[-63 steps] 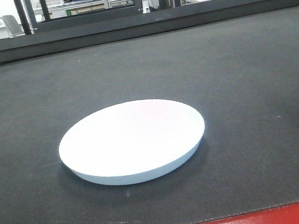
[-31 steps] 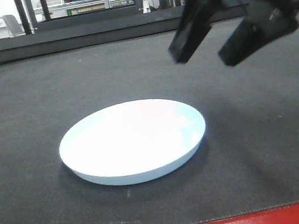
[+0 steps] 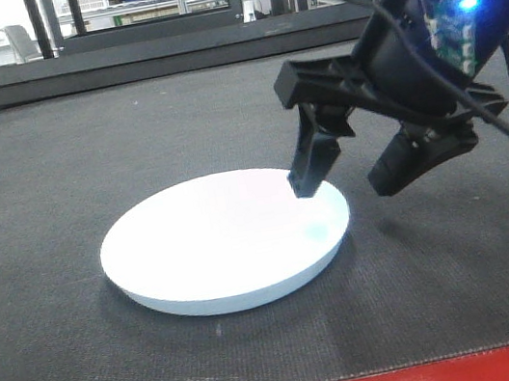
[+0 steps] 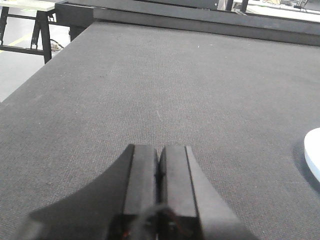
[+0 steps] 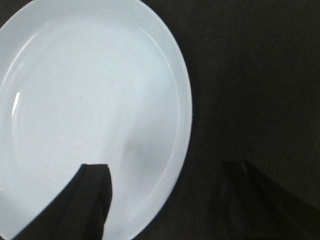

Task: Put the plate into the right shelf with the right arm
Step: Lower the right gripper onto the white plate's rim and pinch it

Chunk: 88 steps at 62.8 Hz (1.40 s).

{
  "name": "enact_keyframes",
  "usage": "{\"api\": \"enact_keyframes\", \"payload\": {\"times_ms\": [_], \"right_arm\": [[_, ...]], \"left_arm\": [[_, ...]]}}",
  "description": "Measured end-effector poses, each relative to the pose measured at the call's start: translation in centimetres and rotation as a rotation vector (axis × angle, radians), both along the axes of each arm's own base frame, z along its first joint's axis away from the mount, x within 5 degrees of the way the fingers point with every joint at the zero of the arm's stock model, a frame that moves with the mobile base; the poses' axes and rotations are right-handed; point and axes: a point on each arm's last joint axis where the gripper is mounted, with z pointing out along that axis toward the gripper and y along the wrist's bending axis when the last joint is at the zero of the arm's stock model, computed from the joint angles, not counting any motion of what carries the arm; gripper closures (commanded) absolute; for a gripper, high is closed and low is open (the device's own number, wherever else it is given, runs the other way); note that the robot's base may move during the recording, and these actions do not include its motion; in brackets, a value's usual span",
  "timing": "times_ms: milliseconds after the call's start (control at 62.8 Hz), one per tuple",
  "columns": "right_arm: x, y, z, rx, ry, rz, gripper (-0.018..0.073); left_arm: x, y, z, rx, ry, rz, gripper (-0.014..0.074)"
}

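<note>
Your right end effector [image 3: 345,185] hangs over the right-hand edge of the plate [image 3: 226,241] with its fingers spread wide apart and nothing between them. The right wrist view shows why it is set that way. One finger [image 5: 90,200] sits above the plate's inner surface and the other [image 5: 262,200] above the dark desk [image 5: 250,75] outside it, so the low rim runs between them. That straddle looks meant for a pinch on the rim, since a shallow plate lying flat offers little other purchase. You cannot tell from these views whether the inner fingertip touches the glaze.

The plate lies flat on the desk, toward the near edge and a little left of centre, with nothing else on or against it. Your left end effector [image 4: 159,150] is held low over bare desk to the left of the plate, fingers pressed together on nothing, apparently parked out of the way.

The right shelf shows in no view, so the grasp is the step in hand and the carry is all yet to do. Expect the glossy rim to be slippery: a shallow bite could let the plate tip.
</note>
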Motion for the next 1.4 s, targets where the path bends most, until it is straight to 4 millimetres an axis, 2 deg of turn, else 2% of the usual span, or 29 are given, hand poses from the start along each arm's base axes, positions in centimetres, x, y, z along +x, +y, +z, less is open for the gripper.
{"api": "enact_keyframes", "payload": {"times_ms": [287, 462, 589, 1083, 1258, 1401], "right_arm": [[1.3, 0.8, -0.2, 0.001, 0.017, 0.013, 0.0113], [1.4, 1.0, -1.7, -0.017, 0.075, 0.024, 0.0113], [1.4, 1.0, -1.6, -0.017, 0.078, 0.030, 0.0120], [1.5, 1.1, -1.9, -0.020, 0.088, 0.034, 0.0508], [1.4, 1.1, -1.7, -0.016, 0.084, 0.033, 0.0499], [1.0, 0.8, 0.3, 0.010, 0.024, 0.031, 0.0499]], "left_arm": [[0.0, 0.0, 0.0, 0.000, 0.000, 0.000, 0.0643], [0.0, 0.0, 0.0, 0.000, 0.000, 0.000, 0.0643], [0.0, 0.0, 0.0, 0.000, 0.000, 0.000, 0.0643], [0.0, 0.0, 0.0, 0.000, 0.000, 0.000, 0.0643], [0.0, 0.0, 0.0, 0.000, 0.000, 0.000, 0.0643], [0.0, 0.0, 0.0, 0.000, 0.000, 0.000, 0.0643]]}}
